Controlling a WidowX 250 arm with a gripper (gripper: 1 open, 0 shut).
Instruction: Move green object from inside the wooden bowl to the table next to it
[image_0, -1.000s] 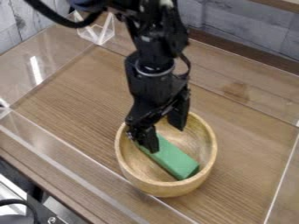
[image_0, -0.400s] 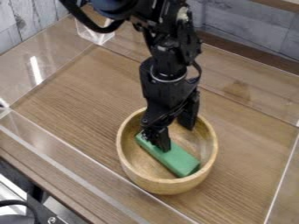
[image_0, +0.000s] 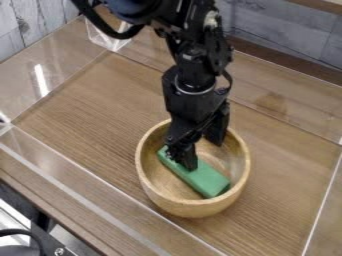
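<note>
The wooden bowl (image_0: 158, 187) sits near the front middle of the table (image_0: 94, 120). Inside it lies the green object (image_0: 202, 178), a flat block running diagonally across the bowl's bottom. My black gripper (image_0: 194, 146) points straight down into the bowl with its jaws open. One finger (image_0: 178, 156) stands at the block's upper left end, the other finger (image_0: 213, 132) toward the bowl's far side. Whether the fingers touch the block cannot be told. The block's upper end is partly hidden behind the near finger.
Low clear acrylic walls (image_0: 54, 160) border the tabletop on the left and front, with another wall (image_0: 325, 200) on the right. Bare wood-grain surface lies to the left of and behind the bowl.
The gripper has come down and a little to the right, deeper into the bowl, staying open. The bowl and green block have shifted a little toward the back.
</note>
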